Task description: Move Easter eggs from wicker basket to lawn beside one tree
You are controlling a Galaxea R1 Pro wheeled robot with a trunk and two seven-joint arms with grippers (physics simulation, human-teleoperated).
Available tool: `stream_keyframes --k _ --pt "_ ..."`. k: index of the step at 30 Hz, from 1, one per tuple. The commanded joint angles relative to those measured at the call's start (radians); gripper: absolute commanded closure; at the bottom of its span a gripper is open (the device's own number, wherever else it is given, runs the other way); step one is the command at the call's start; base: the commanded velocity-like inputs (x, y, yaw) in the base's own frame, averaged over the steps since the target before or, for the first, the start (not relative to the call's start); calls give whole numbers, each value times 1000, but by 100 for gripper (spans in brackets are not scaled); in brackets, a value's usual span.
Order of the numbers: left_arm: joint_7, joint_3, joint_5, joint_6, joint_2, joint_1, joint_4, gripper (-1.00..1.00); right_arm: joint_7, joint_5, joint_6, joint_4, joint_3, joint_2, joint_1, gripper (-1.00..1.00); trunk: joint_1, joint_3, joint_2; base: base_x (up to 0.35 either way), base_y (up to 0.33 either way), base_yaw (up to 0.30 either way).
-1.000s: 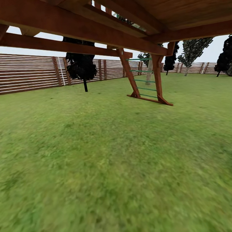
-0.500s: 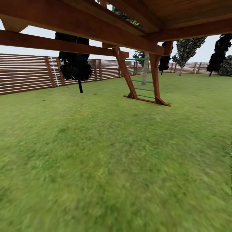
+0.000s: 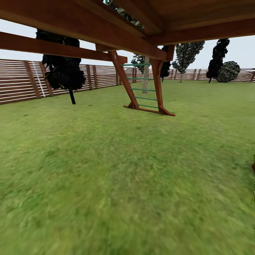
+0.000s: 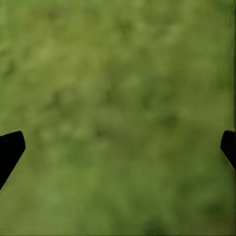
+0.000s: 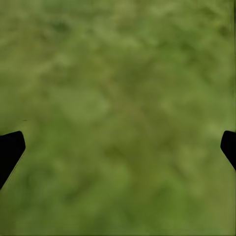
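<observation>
The whole head view had slid leftward since a second before, a shift of the camera and not of the garden: the brown wooden ladder frame with green rungs point(image 3: 145, 88) sat further left in the picture, and a rounded dark shrub point(image 3: 228, 71) had come into sight at the far right by the fence. The broad, mottled green lawn point(image 3: 120, 170) spread across the lower picture, blurred in the foreground. Heavy reddish-brown beams of the wooden playset point(image 3: 88, 28) crossed overhead. Behind the ladder stood a tree with a straight grey-beige trunk point(image 3: 145, 79), its crown hidden by the beams. A dark-leaved tree on a thin black stem point(image 3: 63, 71) stood near the brown horizontal-slat fence point(image 3: 17, 81) at the left. A small brown shape touched the right edge, too little of it to identify.

In each wrist view only grass lay beneath. The left gripper point(image 4: 118, 147) had its dark fingertips point(image 4: 10, 150) spread wide with nothing between them, and the right gripper point(image 5: 118, 147) likewise stood agape and empty.
</observation>
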State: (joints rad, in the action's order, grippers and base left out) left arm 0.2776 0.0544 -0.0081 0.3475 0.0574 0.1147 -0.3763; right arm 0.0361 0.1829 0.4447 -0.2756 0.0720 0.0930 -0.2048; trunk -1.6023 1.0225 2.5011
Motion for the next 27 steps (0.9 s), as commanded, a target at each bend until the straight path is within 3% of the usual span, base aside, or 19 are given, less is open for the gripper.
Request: stream_keyframes --k 1,27 --pt "-2 5 -1 4 1 0 0 -100 4 7 3 1 8 1 -1 -100 0 1 0 322 115 -247" --pt "-2 7 0 4 -1 0 1 -100 4 7 2 2 3 1 -1 -100 0 1 0 322 115 -248"
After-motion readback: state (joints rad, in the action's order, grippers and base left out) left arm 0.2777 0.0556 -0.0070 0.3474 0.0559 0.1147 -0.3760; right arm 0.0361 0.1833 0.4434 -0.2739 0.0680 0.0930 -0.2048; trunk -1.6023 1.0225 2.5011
